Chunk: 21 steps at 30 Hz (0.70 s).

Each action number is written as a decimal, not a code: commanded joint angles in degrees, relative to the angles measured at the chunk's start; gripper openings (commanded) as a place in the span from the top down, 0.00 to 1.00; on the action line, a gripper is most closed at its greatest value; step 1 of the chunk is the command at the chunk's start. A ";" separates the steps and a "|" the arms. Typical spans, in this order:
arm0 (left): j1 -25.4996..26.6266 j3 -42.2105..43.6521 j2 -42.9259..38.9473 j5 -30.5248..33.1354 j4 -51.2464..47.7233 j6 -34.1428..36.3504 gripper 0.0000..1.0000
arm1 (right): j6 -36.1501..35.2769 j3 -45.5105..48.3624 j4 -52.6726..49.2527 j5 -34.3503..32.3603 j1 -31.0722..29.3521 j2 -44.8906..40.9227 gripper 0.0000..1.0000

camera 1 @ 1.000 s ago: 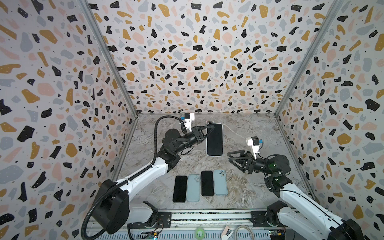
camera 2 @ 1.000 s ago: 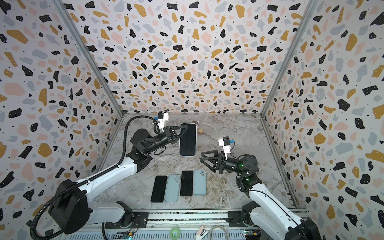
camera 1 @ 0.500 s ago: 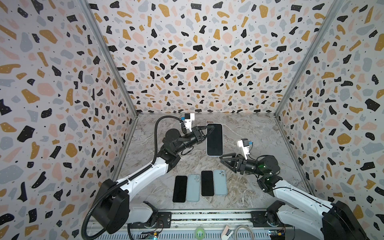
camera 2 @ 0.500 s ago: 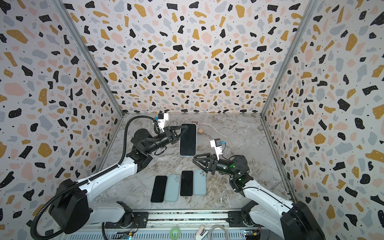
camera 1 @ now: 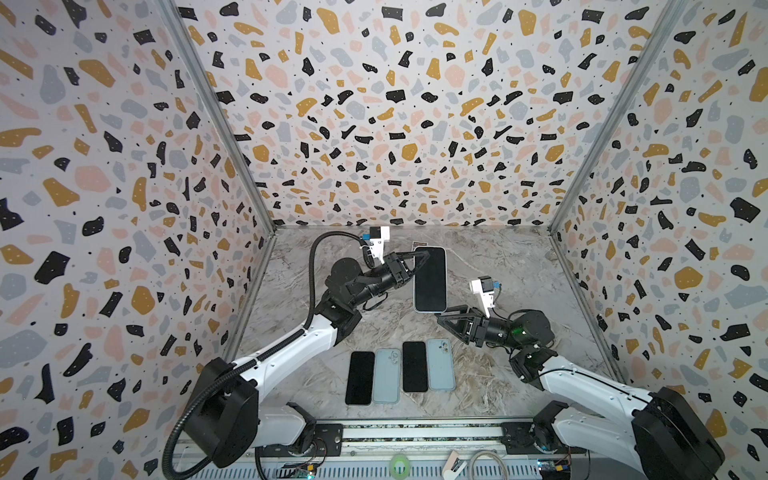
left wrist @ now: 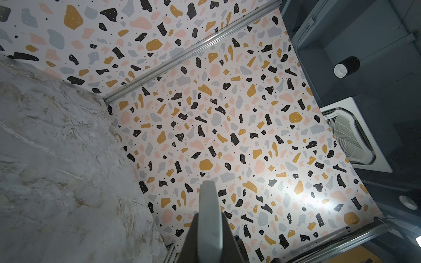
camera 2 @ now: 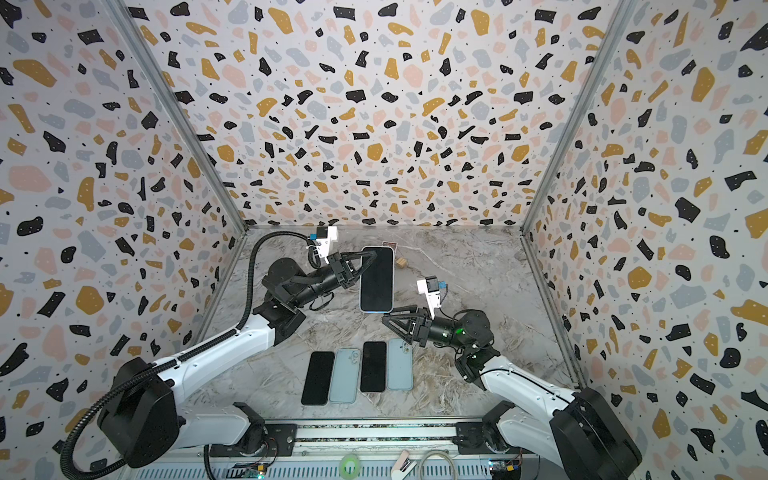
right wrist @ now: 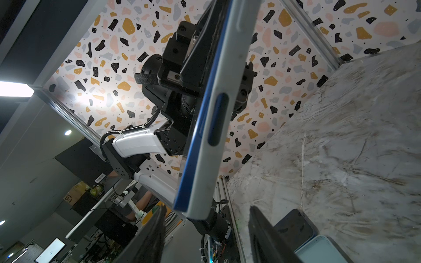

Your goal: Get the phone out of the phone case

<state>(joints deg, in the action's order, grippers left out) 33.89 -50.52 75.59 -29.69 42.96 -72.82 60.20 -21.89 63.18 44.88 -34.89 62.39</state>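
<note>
Terrazzo walls box in a grey marble tabletop.
Above it, the left gripper clamps the phone in its case; the right gripper, jaws apart, hangs near its front end.

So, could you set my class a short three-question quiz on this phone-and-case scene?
1. True or false: the left gripper is shut on the cased phone, holding it up off the table.
2. How many things lie in the row of flat items on the table? A) two B) four C) six
3. Fill in the gap: the right gripper, close to the raised phone's free end, has its jaws ____ and holds nothing.

Key: 1 true; 2 B; 3 open.
</note>
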 commanded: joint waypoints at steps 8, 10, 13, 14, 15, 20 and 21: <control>0.56 -0.76 -1.70 -0.45 6.83 -0.24 1.00 | 0.27 -1.48 3.36 -0.32 0.09 1.13 0.41; 0.65 -0.59 -1.90 -0.45 6.96 -0.28 1.00 | 0.59 -1.54 3.62 -0.32 0.45 1.29 0.41; 0.82 -0.28 -1.98 -0.45 6.97 0.00 1.00 | 1.49 -1.56 5.01 -0.07 1.02 1.52 0.41; 0.87 -0.13 -1.97 -0.45 7.11 0.01 1.00 | 1.62 -1.60 5.11 0.02 1.19 1.51 0.41; 0.91 -0.04 -1.94 -0.45 7.27 -0.08 1.00 | 1.54 -1.58 4.84 0.09 1.34 1.57 0.41; 1.22 0.07 -1.95 -0.54 7.77 0.07 1.00 | 2.82 -1.18 5.93 0.37 2.63 1.85 0.42; 1.26 0.07 -1.94 -0.54 7.92 0.10 1.00 | 2.90 -1.14 5.97 0.38 2.82 1.94 0.42</control>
<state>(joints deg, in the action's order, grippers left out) 34.63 -50.52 75.59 -29.36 44.60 -72.79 62.06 -21.89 66.30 45.12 -32.86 64.47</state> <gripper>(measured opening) 0.122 0.580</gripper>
